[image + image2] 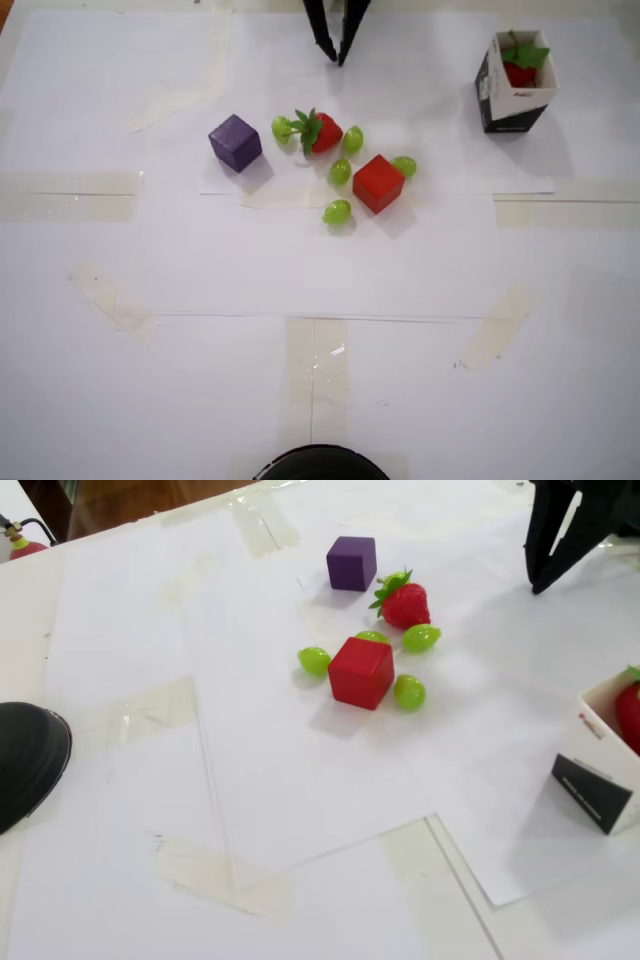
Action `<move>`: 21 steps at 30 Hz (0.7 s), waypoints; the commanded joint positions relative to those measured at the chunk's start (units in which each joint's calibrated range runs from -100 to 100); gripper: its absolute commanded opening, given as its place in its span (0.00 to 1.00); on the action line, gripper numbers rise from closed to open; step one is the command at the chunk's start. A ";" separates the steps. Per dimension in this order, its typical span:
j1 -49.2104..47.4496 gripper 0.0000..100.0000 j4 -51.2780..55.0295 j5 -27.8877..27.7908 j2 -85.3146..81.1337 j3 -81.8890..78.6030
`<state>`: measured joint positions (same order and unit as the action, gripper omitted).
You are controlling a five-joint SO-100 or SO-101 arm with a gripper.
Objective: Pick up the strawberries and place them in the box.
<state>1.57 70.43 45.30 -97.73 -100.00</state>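
Strawberry [325,133] lies just ahead of your gripper [334,58], whose fingers stand slightly apart, holding nothing; 1 more sits in the box [517,100]. It looks light, smooth and likely slippery, so pinch the red body, not the leaves.

The gripper [335,57] is cut off by the top edge in the overhead view, only two dark fingertips being shown; in the fixed view [540,580] its upper part is likewise cropped. The box [598,776] is clipped by the right edge of the fixed view, and the strawberry [630,712] inside it is seen only in part. A dark round object [318,464] is cut by the bottom edge of the overhead view and cannot be identified. The box label print [521,93] is too small to be read.
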 commanded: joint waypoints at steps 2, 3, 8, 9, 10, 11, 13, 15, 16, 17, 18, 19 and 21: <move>3.72 0.00 0.15 0.59 0.14 0.00; 4.97 0.00 0.07 1.42 0.22 0.00; 5.34 0.01 2.44 0.39 0.65 9.27; 4.97 0.01 3.67 0.24 1.00 13.18; 4.68 0.01 5.06 0.44 1.68 16.82; 4.53 0.01 5.46 0.15 2.20 19.64; 3.43 0.01 4.97 -0.39 4.44 25.18; 1.44 0.01 -0.66 -2.20 7.87 29.27; 0.12 0.01 -3.69 -2.44 10.11 30.36; -1.21 0.01 -6.71 -3.22 12.09 30.73; -2.53 0.01 -10.30 -4.00 14.07 30.73; -3.93 0.00 -14.31 -4.74 16.39 30.73; -6.13 0.00 -21.09 -5.91 20.94 30.64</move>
<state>-0.37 63.32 41.73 -85.92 -74.48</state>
